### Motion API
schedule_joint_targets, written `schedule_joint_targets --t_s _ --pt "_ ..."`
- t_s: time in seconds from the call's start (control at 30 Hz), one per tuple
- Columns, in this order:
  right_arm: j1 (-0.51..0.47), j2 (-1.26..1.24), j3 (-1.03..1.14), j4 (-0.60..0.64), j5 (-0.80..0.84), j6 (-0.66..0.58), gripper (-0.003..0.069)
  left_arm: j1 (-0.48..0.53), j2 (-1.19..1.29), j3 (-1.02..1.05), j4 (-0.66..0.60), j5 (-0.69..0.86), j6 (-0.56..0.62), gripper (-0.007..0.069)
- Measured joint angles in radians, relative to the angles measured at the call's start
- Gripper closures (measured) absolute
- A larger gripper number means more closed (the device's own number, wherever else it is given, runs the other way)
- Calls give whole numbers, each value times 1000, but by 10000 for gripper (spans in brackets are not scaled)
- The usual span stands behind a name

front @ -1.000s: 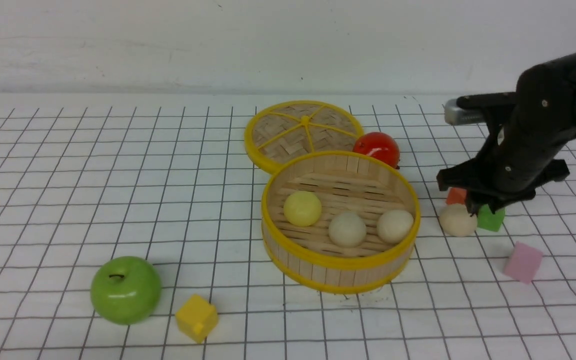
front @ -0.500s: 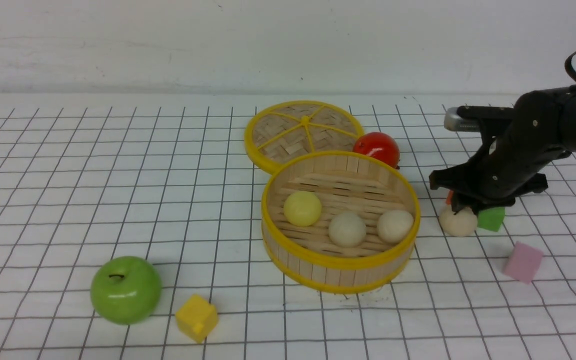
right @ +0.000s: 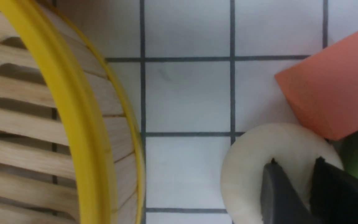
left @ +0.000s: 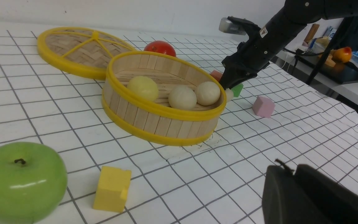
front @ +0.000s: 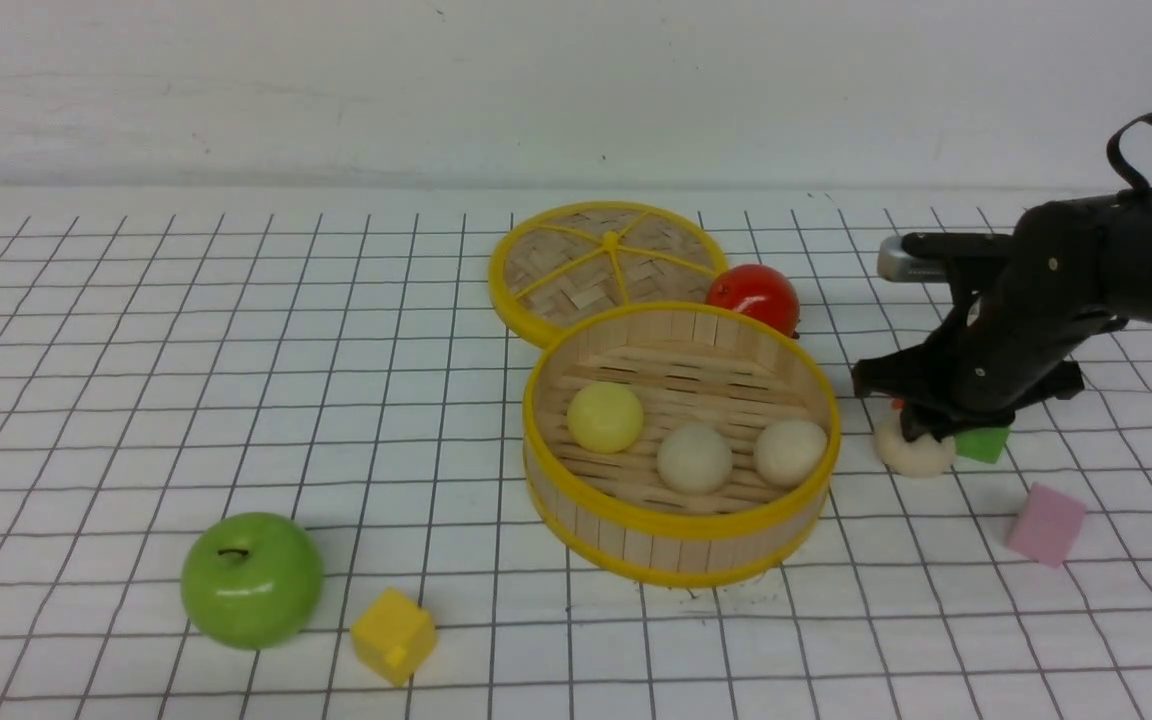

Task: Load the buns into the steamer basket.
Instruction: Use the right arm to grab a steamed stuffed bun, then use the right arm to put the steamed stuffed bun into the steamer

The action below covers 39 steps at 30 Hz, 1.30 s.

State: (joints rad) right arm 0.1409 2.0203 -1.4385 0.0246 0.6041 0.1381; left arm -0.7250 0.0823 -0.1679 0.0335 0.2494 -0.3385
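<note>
1. Right claw: it is down on top of the last bun. The right wrist view shows two dark tips close together over the bun's crown. I cannot tell whether they are fully pressed together or gripping anything.
2. Left claw: it is shut.
3. Location of the work: the last bun sits on the bench directly under the right claw. The steamer basket is near the claw, to its left. It already holds the yellow bun and two cream buns.
4. Obstructions: a green block lies just beside the bun, on the claw's side away from the basket. An orange block sits behind the claw, against or just beside the bun. A pink block is nearer me and well apart.
5. Handling, as I judge it: the bun is small and smooth, probably light, and free to roll. I cannot tell how hard it is.
6. Where to hold: I would spread the tips across its widest girth, low on the sides. A pinch near the crown is likely to squeeze it out.
7. Caution: I would choose a closing line that misses both blocks. Grip force should be modest.
</note>
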Motion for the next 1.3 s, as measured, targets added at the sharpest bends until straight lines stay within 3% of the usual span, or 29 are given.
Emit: schedule_joint_targets --t_s 0.23,0.4,0.47,1.07,1.3 --pt "0 4 0 0 -7 -1 506 0 0 0 0 0 0 568" --pt "0 4 -2 0 -10 -21 647 0 0 1 0 0 0 568" --pt "0 3 -3 0 -9 -26 659 0 0 1 0 0 0 568" --pt "10 -117 0 12 91 -99 659 0 0 1 0 0 0 559" --pt "149 -234 -31 172 -6 -223 656 0 0 1 0 0 0 553"
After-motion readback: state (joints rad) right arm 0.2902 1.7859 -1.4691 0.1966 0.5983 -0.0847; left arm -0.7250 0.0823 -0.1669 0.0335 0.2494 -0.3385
